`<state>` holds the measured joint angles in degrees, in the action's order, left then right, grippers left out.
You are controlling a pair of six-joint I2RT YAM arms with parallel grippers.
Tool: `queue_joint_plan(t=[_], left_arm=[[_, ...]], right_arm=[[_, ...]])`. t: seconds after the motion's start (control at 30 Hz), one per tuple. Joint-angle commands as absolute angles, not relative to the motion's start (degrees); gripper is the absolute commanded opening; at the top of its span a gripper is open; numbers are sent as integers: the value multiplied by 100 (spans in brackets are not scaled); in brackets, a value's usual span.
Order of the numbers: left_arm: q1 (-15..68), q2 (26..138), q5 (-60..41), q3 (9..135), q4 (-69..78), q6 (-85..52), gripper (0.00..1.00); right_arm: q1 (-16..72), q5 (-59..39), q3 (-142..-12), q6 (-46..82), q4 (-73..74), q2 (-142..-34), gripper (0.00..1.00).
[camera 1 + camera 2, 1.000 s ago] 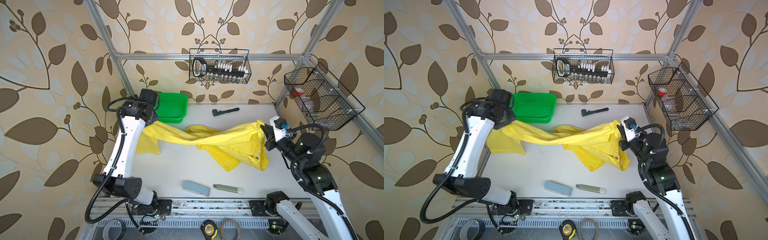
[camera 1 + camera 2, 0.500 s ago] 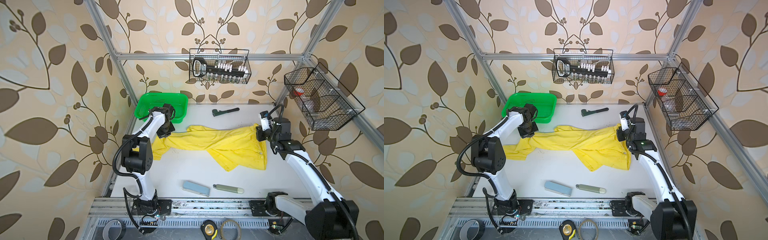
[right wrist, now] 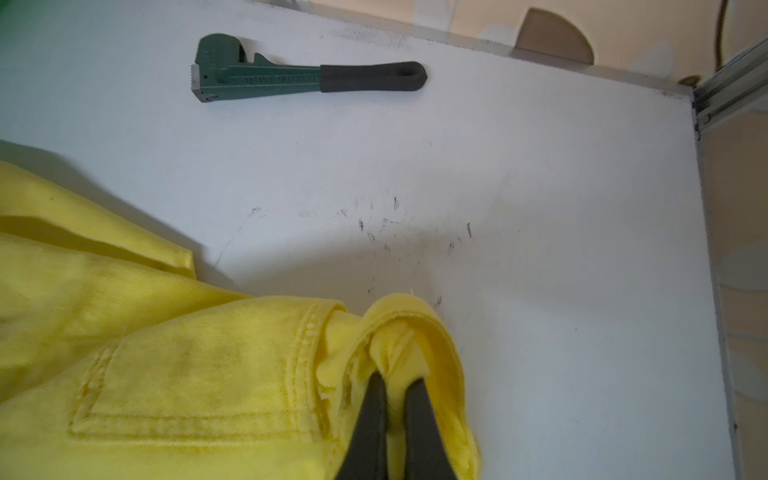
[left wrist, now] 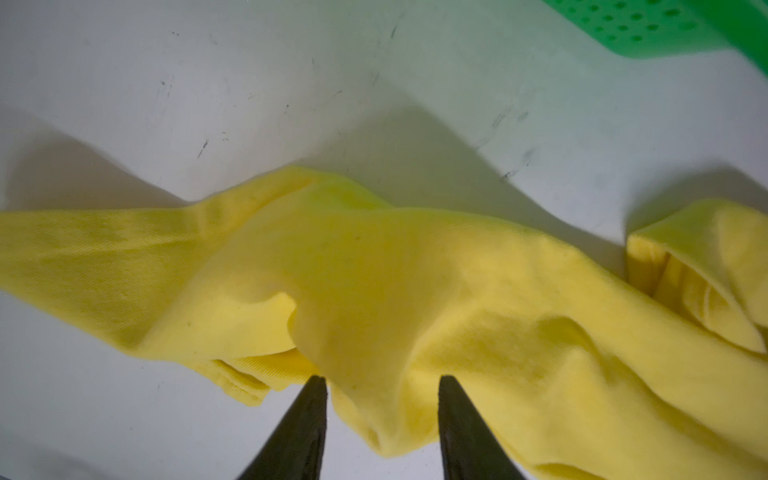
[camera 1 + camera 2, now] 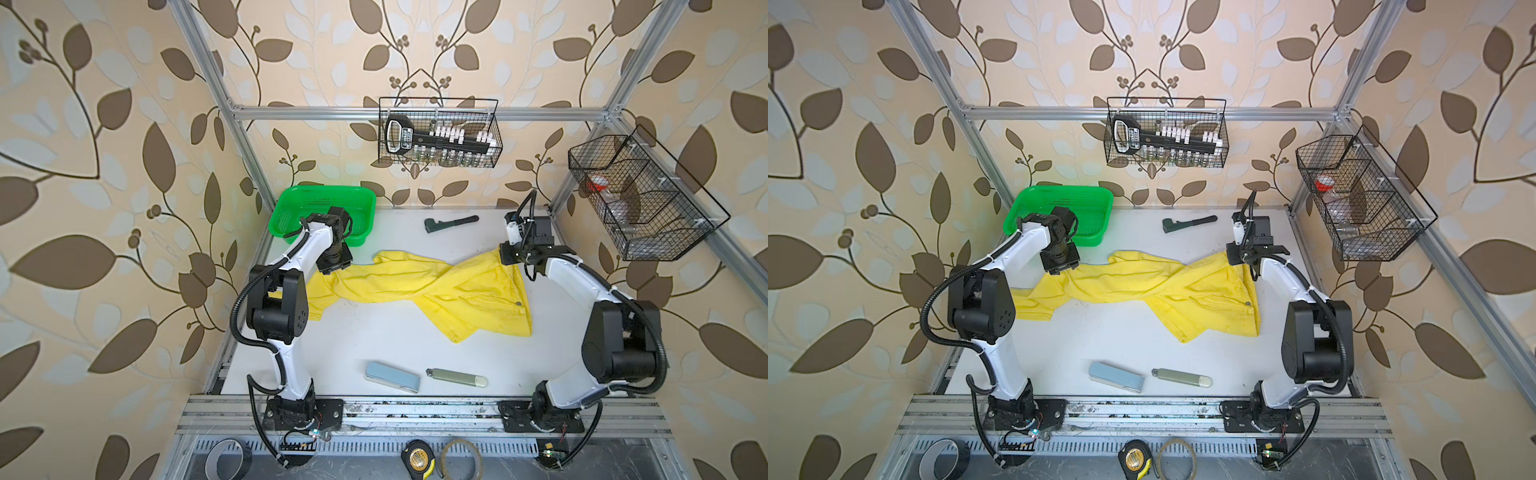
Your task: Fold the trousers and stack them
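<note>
A white, scuffed table (image 5: 374, 345) sits inside an aluminium frame, with leaf-patterned wallpaper on every wall. A wire rack of sockets (image 5: 439, 133) hangs at upper centre and a wire basket (image 5: 640, 199) at the right. A green mesh basket (image 5: 320, 203) stands at the upper left of the table, a pipe wrench (image 5: 451, 223) at upper centre, and a pale blue case (image 5: 392, 377) and a grey-green tube (image 5: 457, 377) at lower centre.

A second ago both arms were raised and the trousers (image 5: 436, 286) hung stretched between them. Now the arms are low and the cloth lies on the table. The left gripper (image 4: 382, 380) was closed then; now its jaws stand apart, with a yellow fold lying loose between them.

The right gripper (image 3: 395, 378) is clamped on a bunched edge of the trousers at the right of both top views. They are bright yellow and span the table's middle from left to right, twisted at the centre. A stitched patch pocket shows beside the right gripper, and one leg end lies by the left arm's elbow.
</note>
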<state>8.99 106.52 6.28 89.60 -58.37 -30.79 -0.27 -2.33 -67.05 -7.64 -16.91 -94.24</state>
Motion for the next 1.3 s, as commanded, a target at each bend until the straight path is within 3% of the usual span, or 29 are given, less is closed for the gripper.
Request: queue_joint_plan(t=[0.0, 0.23, 0.33, 0.43, 0.53, 0.7, 0.87, 0.97, 1.07, 1.27], left_arm=[[1019, 9881, 641, 8608, -6118, -2962, 58], [1004, 8773, 890, 7395, -6494, -3438, 71], [877, 8521, 840, 6778, -6425, -3569, 73], [743, 8437, 730, 6246, -6145, -3718, 73], [574, 8566, 714, 5930, -5819, -3761, 73], [234, 9045, 858, 5721, -5330, -3638, 74], [140, 9480, 1086, 5808, -5020, -3524, 74], [107, 9750, 1073, 5912, -4857, -3498, 72], [98, 10029, 1116, 5999, -4755, -3437, 62], [42, 10095, 1233, 6140, -4842, -3345, 8]], right_arm=[[-62, -193, -7014, -716, -1860, -9804, 0], [-158, -196, -7590, -787, -2064, -10371, 5], [-161, -193, -7827, -945, -2373, -10448, 19], [-141, -204, -7806, -1010, -2455, -10221, 39], [-161, -161, -7744, -1061, -2558, -9896, 49], [-193, -447, -7489, -1124, -2787, -9231, 54], [-189, -1292, -6534, -668, -2549, -8249, 64], [-148, -1697, -5902, -202, -2308, -7706, 65], [-58, -1929, -5367, 275, -2180, -7237, 65], [255, -1667, -4557, 829, -2243, -6588, 65]])
